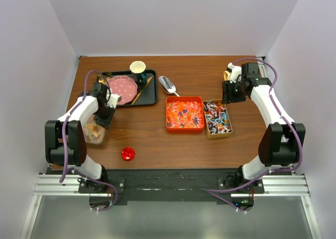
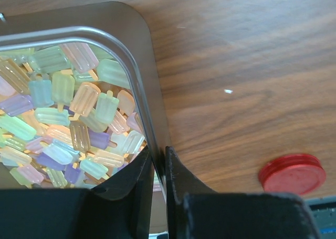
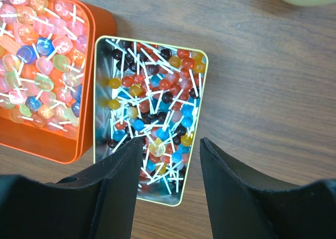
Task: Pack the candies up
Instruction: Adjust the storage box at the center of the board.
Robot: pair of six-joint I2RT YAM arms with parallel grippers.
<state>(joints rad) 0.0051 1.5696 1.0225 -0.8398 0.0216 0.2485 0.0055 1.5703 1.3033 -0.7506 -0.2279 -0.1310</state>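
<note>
A clear tub [image 1: 94, 132] of pale pastel popsicle-shaped candies [image 2: 68, 118] stands at the left of the table. My left gripper [image 2: 160, 160] is shut on the tub's right rim [image 2: 137, 89], one finger inside and one outside; it also shows in the top view [image 1: 105, 113]. A gold tin [image 1: 217, 118] holds small red, blue, black and yellow lollipops [image 3: 152, 102]. An orange tray [image 1: 185, 113] beside it holds more coloured candies [image 3: 42, 60]. My right gripper [image 3: 171, 142] is open and empty, above the tin's near end; in the top view [image 1: 231, 94] it is behind the tin.
A black tray [image 1: 152, 94] at the back left carries a pink spotted plate [image 1: 122, 84] and a cream cup [image 1: 137, 66]. A metal scoop [image 1: 167, 83] lies behind the orange tray. A red disc [image 1: 127, 154] lies near the front edge, also in the left wrist view [image 2: 291, 173].
</note>
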